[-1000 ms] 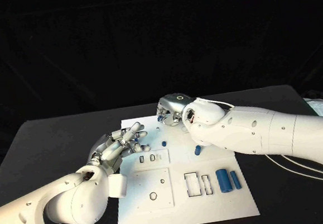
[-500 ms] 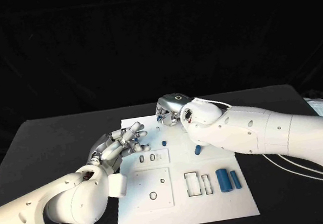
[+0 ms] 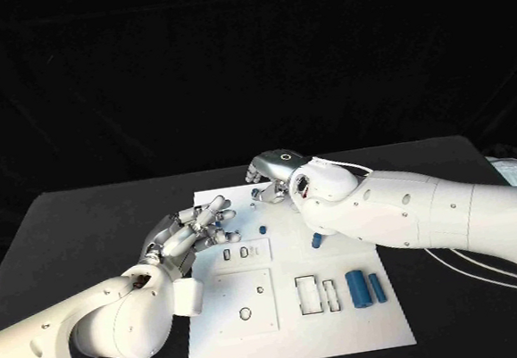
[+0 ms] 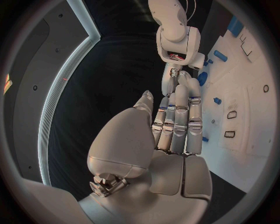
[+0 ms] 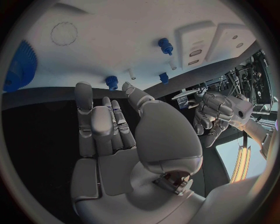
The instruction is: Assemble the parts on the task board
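Left robot hand (image 3: 197,227) hovers over the task board's (image 3: 294,336) left edge, fingers spread and loose, grasping nothing. Nearer the robot, two blue cylinders (image 3: 367,288) lie on the board's right part. Farther off, the right robot hand (image 3: 272,180) hangs at the board's far edge, fingers extended, empty, small blue parts (image 5: 165,45) just beyond its fingertips.

Black table (image 3: 84,231) — black backdrop behind, all dark.
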`<move>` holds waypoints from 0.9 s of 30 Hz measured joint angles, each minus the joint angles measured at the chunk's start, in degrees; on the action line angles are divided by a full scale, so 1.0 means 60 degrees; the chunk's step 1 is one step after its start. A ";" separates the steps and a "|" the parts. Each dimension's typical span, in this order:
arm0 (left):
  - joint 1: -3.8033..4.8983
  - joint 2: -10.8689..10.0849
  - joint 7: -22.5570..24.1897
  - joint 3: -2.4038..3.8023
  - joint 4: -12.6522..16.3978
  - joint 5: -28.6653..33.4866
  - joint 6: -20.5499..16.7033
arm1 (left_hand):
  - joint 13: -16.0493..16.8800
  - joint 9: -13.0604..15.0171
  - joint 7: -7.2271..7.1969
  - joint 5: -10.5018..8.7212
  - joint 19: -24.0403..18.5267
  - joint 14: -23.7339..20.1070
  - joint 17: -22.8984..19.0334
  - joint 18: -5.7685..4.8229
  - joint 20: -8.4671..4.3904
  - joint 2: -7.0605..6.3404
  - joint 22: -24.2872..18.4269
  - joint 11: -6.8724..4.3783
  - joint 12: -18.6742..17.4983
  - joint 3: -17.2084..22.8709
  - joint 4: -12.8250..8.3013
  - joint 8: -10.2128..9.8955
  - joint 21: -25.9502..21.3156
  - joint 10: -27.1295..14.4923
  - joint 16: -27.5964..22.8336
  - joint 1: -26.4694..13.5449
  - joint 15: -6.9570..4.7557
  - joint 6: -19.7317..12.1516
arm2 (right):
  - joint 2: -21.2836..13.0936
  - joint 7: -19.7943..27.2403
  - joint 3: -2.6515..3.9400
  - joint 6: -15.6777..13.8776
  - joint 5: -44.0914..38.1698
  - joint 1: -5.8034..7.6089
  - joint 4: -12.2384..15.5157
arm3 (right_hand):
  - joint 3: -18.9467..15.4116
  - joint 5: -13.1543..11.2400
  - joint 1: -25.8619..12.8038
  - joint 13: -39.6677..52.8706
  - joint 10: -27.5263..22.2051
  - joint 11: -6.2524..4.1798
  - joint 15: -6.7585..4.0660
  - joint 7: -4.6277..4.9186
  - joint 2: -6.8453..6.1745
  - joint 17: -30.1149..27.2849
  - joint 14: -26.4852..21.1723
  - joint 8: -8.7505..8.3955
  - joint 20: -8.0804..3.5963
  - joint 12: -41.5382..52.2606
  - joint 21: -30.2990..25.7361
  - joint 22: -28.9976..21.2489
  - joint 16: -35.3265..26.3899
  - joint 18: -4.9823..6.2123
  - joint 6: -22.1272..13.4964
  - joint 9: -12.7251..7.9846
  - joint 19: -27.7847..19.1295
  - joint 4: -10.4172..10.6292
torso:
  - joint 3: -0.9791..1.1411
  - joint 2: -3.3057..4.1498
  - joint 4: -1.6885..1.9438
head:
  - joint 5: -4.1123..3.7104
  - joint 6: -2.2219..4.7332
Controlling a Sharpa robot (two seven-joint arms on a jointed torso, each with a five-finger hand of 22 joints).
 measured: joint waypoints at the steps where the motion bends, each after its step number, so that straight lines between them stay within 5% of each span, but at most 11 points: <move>1: 0.0000 -0.0003 -0.0001 0.0000 -0.0001 0.0000 0.0000 | 0.0000 0.0000 0.0000 0.0000 0.0000 0.0000 0.0000 0.0000 0.0000 0.0000 0.0000 0.0000 0.0000 0.0000 0.0000 0.0000 0.0000 0.0000 0.0000 0.0000 0.0000 0.0000 | -0.0119 0.0010 0.0000 -0.0065 0.0021 0.0000 0.0135 | -0.0022 0.0077 0.0027 0.0004 0.0212 -0.0024 -0.0038 0.0008 0.0027 0.0125 0.0029 0.0030 -0.0006 0.0097 0.0099 0.0127 0.0105 -0.0001 0.0124 0.0016 0.0097 0.0026 | 0.0000 0.0000 -0.0001 | 0.0000 0.0000; 7: 0.0002 -0.0036 -0.0012 0.0001 -0.0030 0.0001 0.0002 | 0.0008 0.0000 0.0000 0.0000 0.0000 -0.0067 0.0008 0.0000 0.0000 0.0000 0.0021 0.0000 0.0000 0.0028 -0.0028 0.0000 0.0036 0.0000 0.0038 0.0000 0.0001 0.0000 | -0.1223 0.0032 0.0032 -0.0409 0.0500 0.0065 0.1091 | 0.0052 0.0238 0.0060 0.0215 0.1713 -0.0220 -0.0238 -0.0022 0.0054 0.1165 -0.0005 0.0051 -0.0137 0.0741 0.0749 0.1059 0.0915 -0.0001 0.0428 0.0013 0.0650 0.0190 | 0.0002 -0.0009 -0.0055 | -0.0023 0.0039; 9: 0.0002 -0.0040 -0.0015 0.0001 -0.0042 0.0002 0.0002 | 0.0008 0.0000 0.0000 0.0000 0.0000 -0.0067 0.0008 -0.0001 0.0000 0.0000 0.0020 0.0000 0.0000 0.0028 -0.0028 0.0000 0.0036 0.0000 0.0038 0.0000 0.0001 0.0000 | -0.1611 0.0005 0.0062 -0.0433 0.0783 0.0128 0.1395 | -0.0034 0.0238 0.0050 0.0428 0.2181 -0.0216 -0.0364 -0.0065 -0.0135 0.1445 0.0012 0.0009 -0.0209 0.1086 0.0977 0.1395 0.1136 -0.0037 0.0384 -0.0008 0.0838 0.0275 | 0.0002 -0.0021 -0.0087 | -0.0020 0.0048; 12: 0.0002 -0.0041 -0.0021 0.0000 -0.0075 0.0002 0.0003 | 0.0007 0.0000 0.0000 0.0000 0.0000 -0.0067 0.0008 -0.0001 0.0000 0.0000 0.0020 0.0000 0.0000 0.0028 -0.0028 0.0000 0.0036 0.0000 0.0038 0.0000 0.0000 0.0000 | -0.2225 -0.0065 0.0106 -0.0413 0.1340 0.0240 0.1791 | -0.0403 0.0345 -0.0010 0.1139 0.3391 -0.0588 -0.0539 -0.0249 -0.0483 0.1767 0.0002 -0.0014 -0.0376 0.2049 0.1436 0.2130 0.1403 -0.0170 0.0197 -0.0023 0.1186 0.0286 | 0.0002 -0.0040 -0.0142 | -0.0002 0.0060; 14: 0.0002 -0.0029 -0.0024 -0.0002 -0.0102 0.0002 0.0004 | 0.0007 0.0000 0.0000 0.0000 0.0000 -0.0067 0.0007 -0.0001 0.0000 0.0000 0.0020 0.0000 0.0000 0.0028 -0.0028 0.0000 0.0036 0.0000 0.0038 0.0000 0.0001 0.0000 | -0.2527 -0.0127 0.0118 -0.0349 0.1658 0.0284 0.1940 | -0.0841 0.0555 -0.0071 0.3024 0.3610 -0.0715 -0.0617 -0.0346 -0.0651 0.1981 -0.0003 -0.0017 -0.0475 0.3926 0.1794 0.2683 0.1604 -0.0371 0.0059 -0.0026 0.1432 0.0407 | 0.0002 -0.0055 -0.0173 | 0.0008 0.0068; 17: 0.0002 -0.0008 -0.0029 -0.0002 -0.0135 0.0002 0.0006 | 0.0007 0.0000 0.0000 0.0000 0.0000 -0.0067 0.0007 -0.0001 0.0000 0.0000 0.0020 0.0000 0.0000 0.0028 -0.0028 0.0000 0.0036 0.0000 0.0038 0.0000 0.0001 0.0000 | -0.2855 -0.0222 0.0122 -0.0153 0.2078 0.0321 0.2059 | -0.1531 0.0643 -0.0102 0.6675 0.3226 -0.0635 -0.0679 -0.0279 -0.0658 0.2404 0.0024 -0.0018 -0.0413 0.7343 0.2171 0.3249 0.1962 -0.0520 -0.0272 -0.0027 0.1590 0.0731 | 0.0001 -0.0077 -0.0219 | 0.0027 0.0081; 19: 0.0003 0.0002 -0.0033 -0.0002 -0.0157 0.0002 0.0007 | 0.0007 0.0000 0.0000 0.0000 0.0000 -0.0067 0.0007 -0.0001 0.0000 0.0000 0.0020 0.0000 0.0000 0.0028 -0.0028 0.0000 0.0036 0.0000 0.0038 0.0000 0.0001 0.0000 | -0.2967 -0.0271 0.0127 0.0035 0.2313 0.0340 0.2064 | -0.1823 0.0681 -0.0007 0.8000 0.2897 -0.0592 -0.0605 -0.0222 -0.0474 0.2582 -0.0002 -0.0018 -0.0413 0.8505 0.2302 0.3427 0.2117 -0.0520 -0.0332 -0.0016 0.1590 0.0921 | 0.0001 -0.0090 -0.0251 | 0.0036 0.0089; 27: 0.0002 0.0028 -0.0045 -0.0002 -0.0188 0.0002 0.0012 | 0.0006 0.0000 0.0000 0.0000 0.0000 -0.0067 0.0006 -0.0001 0.0000 0.0000 0.0032 0.0034 0.0000 0.0028 -0.0028 0.0000 0.0036 -0.0034 0.0038 0.0000 0.0001 0.0000 | -0.2966 -0.0378 0.0130 0.0750 0.2846 0.0357 0.1790 | -0.2307 0.0718 0.0031 0.9238 0.2766 -0.0527 -0.0539 -0.0152 -0.0391 0.2798 -0.0005 0.0029 -0.0395 0.9475 0.2388 0.3557 0.2271 -0.0520 -0.0402 -0.0016 0.1608 0.1252 | 0.0003 -0.0107 -0.0292 | -0.0005 0.0103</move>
